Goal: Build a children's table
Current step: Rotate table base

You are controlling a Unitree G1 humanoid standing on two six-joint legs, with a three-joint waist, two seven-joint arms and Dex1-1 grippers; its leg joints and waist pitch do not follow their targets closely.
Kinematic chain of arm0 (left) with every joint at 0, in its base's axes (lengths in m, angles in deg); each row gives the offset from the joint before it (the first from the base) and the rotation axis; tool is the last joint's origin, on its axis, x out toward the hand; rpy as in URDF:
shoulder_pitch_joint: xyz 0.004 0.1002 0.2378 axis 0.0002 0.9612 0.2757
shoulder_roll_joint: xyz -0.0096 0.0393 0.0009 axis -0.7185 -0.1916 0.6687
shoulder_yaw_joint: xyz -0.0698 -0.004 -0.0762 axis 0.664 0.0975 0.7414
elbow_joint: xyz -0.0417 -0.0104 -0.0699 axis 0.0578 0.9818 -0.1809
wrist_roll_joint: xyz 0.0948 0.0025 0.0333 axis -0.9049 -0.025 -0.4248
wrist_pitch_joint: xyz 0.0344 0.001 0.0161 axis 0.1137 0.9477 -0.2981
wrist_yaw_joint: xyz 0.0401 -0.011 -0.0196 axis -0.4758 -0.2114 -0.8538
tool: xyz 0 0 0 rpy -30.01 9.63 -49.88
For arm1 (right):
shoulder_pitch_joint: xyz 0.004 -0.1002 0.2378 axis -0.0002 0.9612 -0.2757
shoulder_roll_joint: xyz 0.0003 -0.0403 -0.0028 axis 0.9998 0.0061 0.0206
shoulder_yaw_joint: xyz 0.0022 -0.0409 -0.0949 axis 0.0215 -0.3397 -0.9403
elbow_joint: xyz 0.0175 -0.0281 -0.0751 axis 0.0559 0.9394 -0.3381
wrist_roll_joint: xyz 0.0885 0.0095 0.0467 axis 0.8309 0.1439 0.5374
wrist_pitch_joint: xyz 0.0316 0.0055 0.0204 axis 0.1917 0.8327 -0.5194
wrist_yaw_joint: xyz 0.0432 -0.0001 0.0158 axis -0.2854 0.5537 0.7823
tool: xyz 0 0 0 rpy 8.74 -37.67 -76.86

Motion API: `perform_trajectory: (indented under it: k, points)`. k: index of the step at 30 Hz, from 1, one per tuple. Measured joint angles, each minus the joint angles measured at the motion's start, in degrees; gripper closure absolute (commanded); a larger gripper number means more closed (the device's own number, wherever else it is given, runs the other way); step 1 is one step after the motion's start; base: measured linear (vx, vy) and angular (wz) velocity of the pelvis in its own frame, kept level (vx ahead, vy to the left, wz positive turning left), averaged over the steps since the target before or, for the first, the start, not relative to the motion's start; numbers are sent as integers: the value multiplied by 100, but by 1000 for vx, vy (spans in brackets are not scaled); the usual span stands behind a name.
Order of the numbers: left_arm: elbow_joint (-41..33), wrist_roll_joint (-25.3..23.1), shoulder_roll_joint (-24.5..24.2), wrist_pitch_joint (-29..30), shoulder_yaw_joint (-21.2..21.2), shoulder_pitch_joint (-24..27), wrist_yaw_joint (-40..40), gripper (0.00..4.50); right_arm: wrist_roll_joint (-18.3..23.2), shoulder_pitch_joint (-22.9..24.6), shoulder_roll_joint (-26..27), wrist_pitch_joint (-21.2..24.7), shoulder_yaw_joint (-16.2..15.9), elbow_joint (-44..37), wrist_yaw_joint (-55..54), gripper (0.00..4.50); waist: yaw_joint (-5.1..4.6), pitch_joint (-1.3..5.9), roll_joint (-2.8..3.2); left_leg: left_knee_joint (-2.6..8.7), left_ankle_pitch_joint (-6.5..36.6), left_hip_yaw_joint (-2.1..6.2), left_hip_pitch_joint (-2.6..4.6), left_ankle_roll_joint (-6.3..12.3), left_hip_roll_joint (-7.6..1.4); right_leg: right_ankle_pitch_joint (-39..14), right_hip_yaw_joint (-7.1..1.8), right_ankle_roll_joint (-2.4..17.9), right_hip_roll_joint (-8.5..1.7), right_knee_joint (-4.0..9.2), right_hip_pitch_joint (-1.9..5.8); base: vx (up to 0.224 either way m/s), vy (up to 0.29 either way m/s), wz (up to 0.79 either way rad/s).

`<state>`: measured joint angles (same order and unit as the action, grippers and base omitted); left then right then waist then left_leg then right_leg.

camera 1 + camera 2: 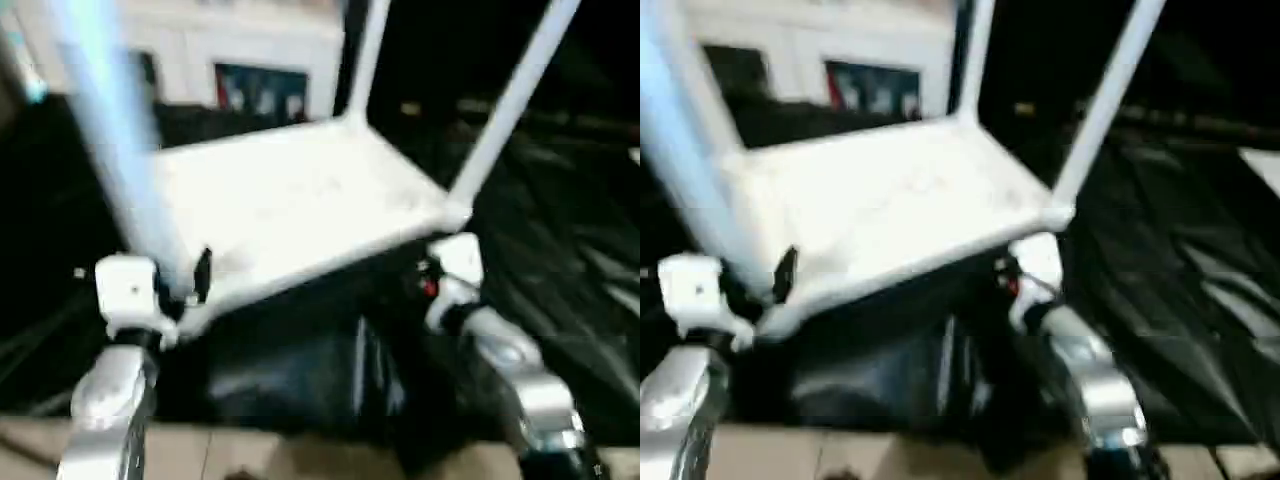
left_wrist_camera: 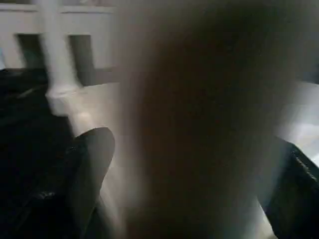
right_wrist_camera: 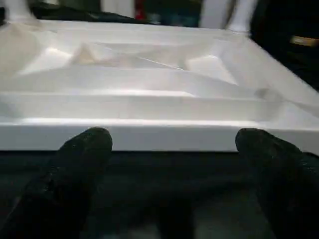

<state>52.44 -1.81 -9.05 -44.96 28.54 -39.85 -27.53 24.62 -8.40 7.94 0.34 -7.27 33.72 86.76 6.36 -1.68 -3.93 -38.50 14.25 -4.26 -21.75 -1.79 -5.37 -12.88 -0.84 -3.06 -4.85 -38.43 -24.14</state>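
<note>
The white tabletop [image 1: 300, 200] lies upside down with its ribbed underside [image 3: 149, 74] facing up. Four white legs stand in its corner sockets: a near-left leg [image 1: 115, 130], a far-left leg, a far leg [image 1: 368, 50] and a right leg [image 1: 515, 100]. My left gripper [image 1: 185, 290] is at the near-left corner, open around the base of that leg [image 2: 199, 124], which sits between its two black fingers [image 2: 89, 164]. My right gripper [image 3: 174, 144] hangs open just in front of the tabletop's near rim by the right corner. Its fingers [image 3: 82, 154] are spread with nothing between them.
Black plastic sheeting [image 1: 560, 250] covers the ground to the right and under the tabletop. A white cabinet with dark openings [image 1: 250, 50] stands behind. A pale brown strip of floor or cardboard [image 1: 250, 455] runs along the near edge.
</note>
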Motion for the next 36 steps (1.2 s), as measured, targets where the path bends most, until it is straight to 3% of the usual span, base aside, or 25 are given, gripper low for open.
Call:
perform_trajectory:
  k: [2,4,6,10,14,20,23,26,29,36]
  points:
    - [92,138,8,-101,-18,-82,150,0,-114,15,-63,7,96,185,-57,5,-17,-18,-17,169,-17,-125,24,-47,-78,40,37,53,19,87,13,-43,2,8]
    - [170,232,8,-155,-48,-79,246,0,-140,-8,-37,8,105,237,-89,5,-29,-35,10,243,-60,-143,47,-119,-172,103,102,137,56,219,81,-21,-27,-1]
    - [198,471,-16,-136,-45,-159,486,0,-157,-252,-14,85,101,497,-146,5,-82,-55,23,252,-77,-241,89,-175,-274,134,161,183,57,248,120,-54,-31,4]
    - [165,875,-104,0,-69,-286,945,0,-243,-606,-12,206,41,937,-196,5,-105,-60,28,264,-90,-344,94,-198,-351,151,170,170,54,251,131,-46,-18,7]
    - [89,1598,-319,298,-260,-279,1886,0,-406,-1036,51,239,15,1841,-254,5,-109,-63,17,269,-112,-433,81,-225,-416,161,171,169,54,238,118,0,0,0]
    - [-124,2454,-821,1192,-750,-687,3116,0,-568,-2160,221,-49,7,3548,-294,5,-133,-79,-16,272,-139,-470,71,-242,-447,188,176,208,58,223,96,0,0,0]
    - [-300,2659,-894,1531,-1081,-793,3459,0,-587,-2455,256,-208,18,3926,-238,5,-137,-85,-29,284,-181,-497,69,-233,-457,178,173,205,58,228,90,0,0,0]
    - [-330,2779,-933,1756,-1342,-1013,3665,0,-650,-2695,249,-366,23,4435,-146,5,-181,-116,-85,284,-192,-534,64,-219,-467,175,158,204,59,231,76,0,0,0]
    - [-318,2792,-707,1803,-1573,-1233,3694,0,-761,-2829,305,-484,-40,4757,-2,5,-287,-144,-123,285,-189,-543,56,-215,-468,174,155,205,58,243,70,0,0,0]
    - [105,2766,-309,1803,-1894,-1775,3770,0,-858,-2929,404,-752,-108,5190,323,5,-429,-180,-128,297,-191,-549,61,-218,-486,177,163,212,66,241,65,0,0,0]
